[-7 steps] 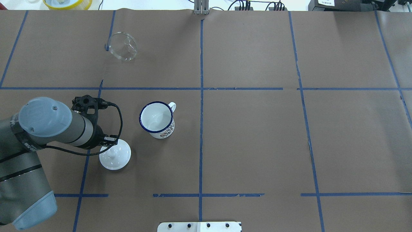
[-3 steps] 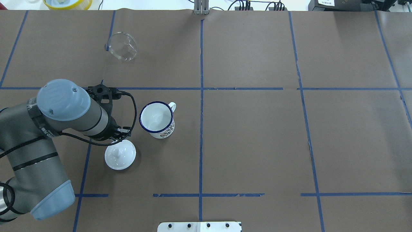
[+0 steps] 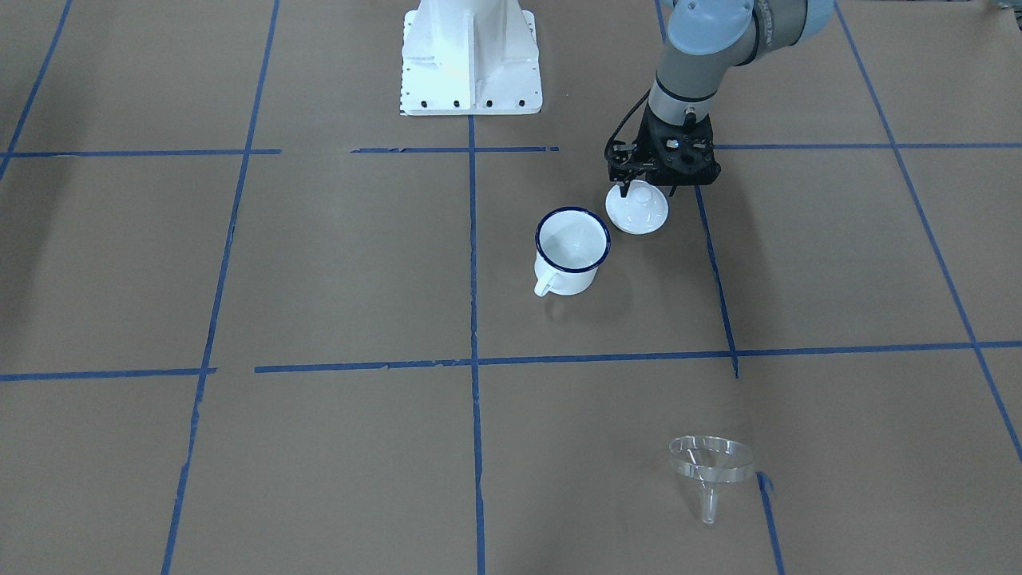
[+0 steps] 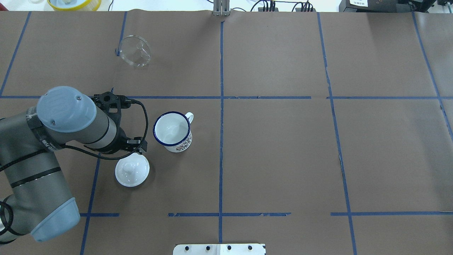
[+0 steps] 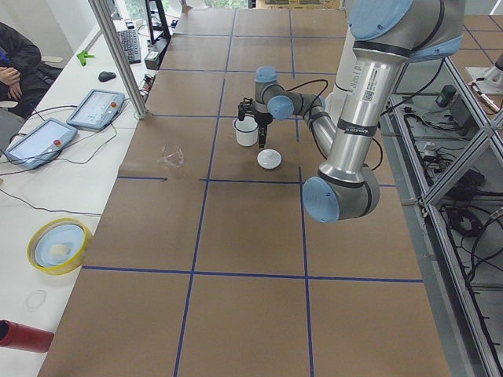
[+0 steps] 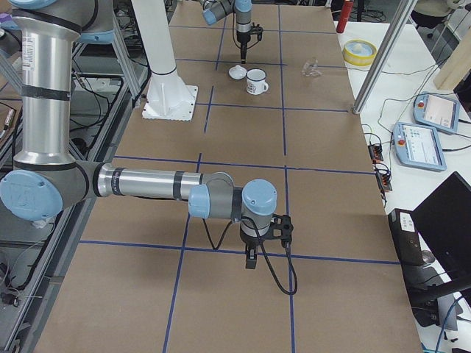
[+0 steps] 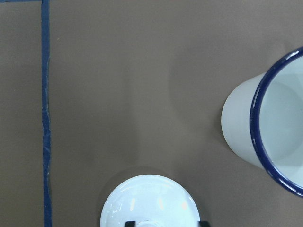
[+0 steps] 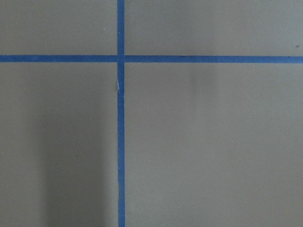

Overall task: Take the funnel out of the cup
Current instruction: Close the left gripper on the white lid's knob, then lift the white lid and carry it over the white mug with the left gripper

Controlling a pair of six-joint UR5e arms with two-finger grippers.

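Note:
The clear funnel point(image 4: 134, 50) lies on its side on the table, far from the cup, and also shows in the front view point(image 3: 711, 467). The cup point(image 4: 172, 131) is a white mug with a dark blue rim; it stands upright and empty point(image 3: 571, 249). My left gripper point(image 3: 636, 192) hangs just above a white domed lid point(image 4: 132, 170) beside the cup. In the left wrist view its fingertips stand apart on either side of the lid's point(image 7: 149, 201) knob, so it looks open. My right gripper point(image 6: 251, 261) hovers over bare table far from these things; I cannot tell whether it is open or shut.
Blue tape lines point(image 4: 221, 106) cross the brown paper table cover. The white robot base point(image 3: 471, 56) stands at the table's edge. A yellow-rimmed dish point(image 4: 74, 3) sits beyond the far edge.
The left arm swung forward and to the right, and the white lid shifted a little to the right with it. Since then the lid has stayed put. Funnel and cup have not moved.

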